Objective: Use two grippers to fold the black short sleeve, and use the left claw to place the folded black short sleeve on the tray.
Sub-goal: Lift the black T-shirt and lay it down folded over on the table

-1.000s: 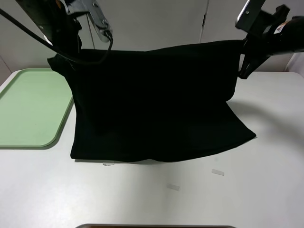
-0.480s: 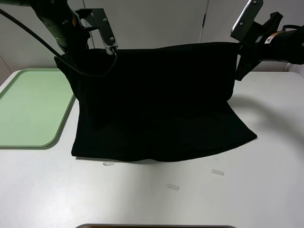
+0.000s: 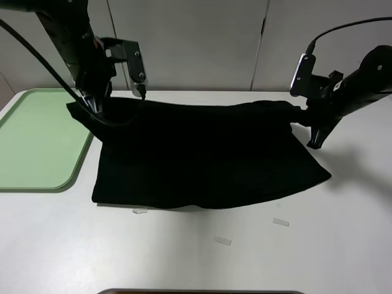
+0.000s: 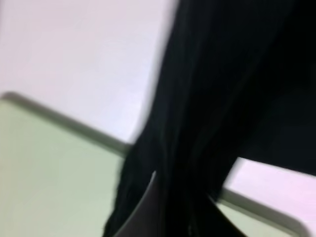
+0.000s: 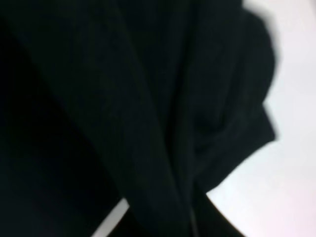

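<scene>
The black short sleeve (image 3: 202, 153) lies across the middle of the table, its far edge held well up and sagging between my two grippers. The left gripper (image 3: 90, 109) is shut on the far left corner, right beside the tray (image 3: 37, 141). At the far right corner the right gripper (image 3: 299, 115) is shut on the cloth, well above the table. In the left wrist view the black short sleeve (image 4: 207, 98) bunches into the jaws, with the tray (image 4: 44, 173) underneath. Dark folds of the black short sleeve (image 5: 123, 108) fill the right wrist view, hiding the fingertips.
The pale green tray sits at the table's left edge. Small clear strips (image 3: 281, 222) (image 3: 223, 241) (image 3: 139, 212) lie on the white table in front of the shirt. A dark edge (image 3: 202, 292) shows at the very front.
Both grippers have come down toward the table with the shirt's far edge. The raised cloth has dropped from a hanging sheet to a lower drape over the lower layer.
</scene>
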### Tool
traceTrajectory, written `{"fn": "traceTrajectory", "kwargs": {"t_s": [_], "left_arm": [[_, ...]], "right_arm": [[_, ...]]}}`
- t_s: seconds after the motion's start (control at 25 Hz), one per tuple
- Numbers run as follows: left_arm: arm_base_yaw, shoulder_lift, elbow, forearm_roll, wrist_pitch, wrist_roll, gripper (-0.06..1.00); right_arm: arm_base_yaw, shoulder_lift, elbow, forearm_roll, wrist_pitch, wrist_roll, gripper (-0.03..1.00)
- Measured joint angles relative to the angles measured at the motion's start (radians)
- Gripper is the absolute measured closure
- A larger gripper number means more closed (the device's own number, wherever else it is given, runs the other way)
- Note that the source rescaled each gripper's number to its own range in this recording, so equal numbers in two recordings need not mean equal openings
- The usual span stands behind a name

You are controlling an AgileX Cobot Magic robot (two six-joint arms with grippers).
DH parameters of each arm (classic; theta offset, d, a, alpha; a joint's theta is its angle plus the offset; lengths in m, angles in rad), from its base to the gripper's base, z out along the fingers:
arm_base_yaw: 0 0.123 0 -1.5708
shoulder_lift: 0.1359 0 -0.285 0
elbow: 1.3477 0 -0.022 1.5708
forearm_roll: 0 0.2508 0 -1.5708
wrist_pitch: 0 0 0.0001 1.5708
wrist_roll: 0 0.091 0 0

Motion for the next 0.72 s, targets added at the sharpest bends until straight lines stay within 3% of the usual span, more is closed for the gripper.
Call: {"fn": "traceTrajectory", "kwargs": {"t_s": [0.16, 0.32, 0.72], "left_arm": [[0.0, 0.0, 0.048, -0.111, 0.101, 0.146, 0.94], [0.0, 0.0, 0.114, -0.182, 0.135, 0.241, 0.94], [0.0, 0.0, 0.254, -0.231, 0.141, 0.27, 0.93]], "right_arm": [[0.0, 0.0, 0.0, -0.001, 0.146, 0.0, 0.97], [0.0, 0.0, 0.0, 0.0, 0.273, 0.0, 0.97], [0.0, 0.0, 0.0, 0.021, 0.401, 0.066, 0.94]]}}
